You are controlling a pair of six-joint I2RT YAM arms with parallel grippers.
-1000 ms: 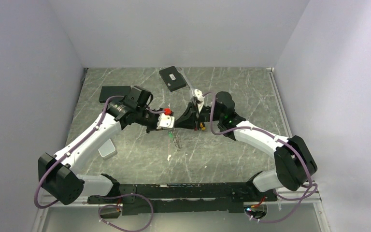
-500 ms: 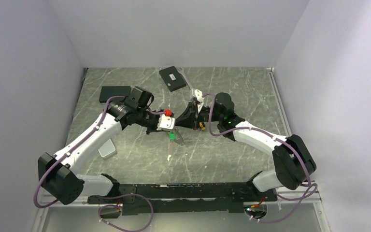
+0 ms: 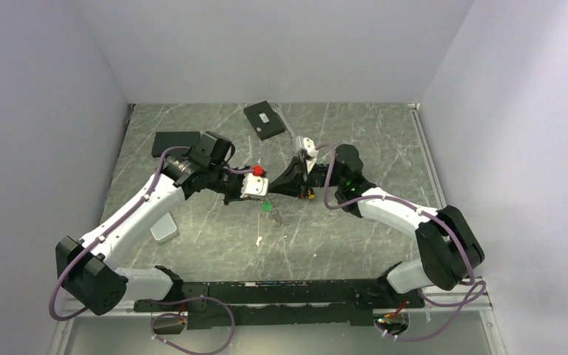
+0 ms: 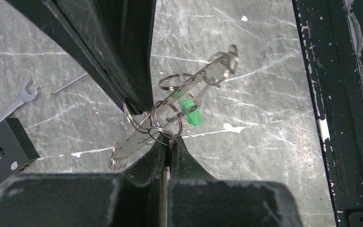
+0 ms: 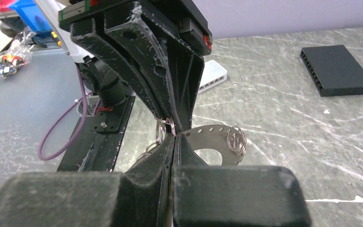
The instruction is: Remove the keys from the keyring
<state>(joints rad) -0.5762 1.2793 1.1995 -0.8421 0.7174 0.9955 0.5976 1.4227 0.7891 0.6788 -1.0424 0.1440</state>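
Over grey marbled tabletop point(image 4: 264, 71), mid-frame, our left gripper point(image 4: 170, 141) and right gripper point(image 5: 174, 137) pinch the keyring point(image 4: 203, 75) — thin, stiff, slippery, best gripped on its flat faces.

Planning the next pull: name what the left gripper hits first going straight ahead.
The left gripper first meets the small silvery wire rings it pinches, then probably the flat perforated grey metal keyring hoop; the black right gripper stands just beside that line, depth unclear.

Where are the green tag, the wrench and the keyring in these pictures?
green tag point(image 4: 189, 111), left wrist view, middle of the tag.
wrench point(image 4: 30, 95), left wrist view, its open-ended head.
keyring point(image 5: 210, 134), right wrist view, the flat perforated band.
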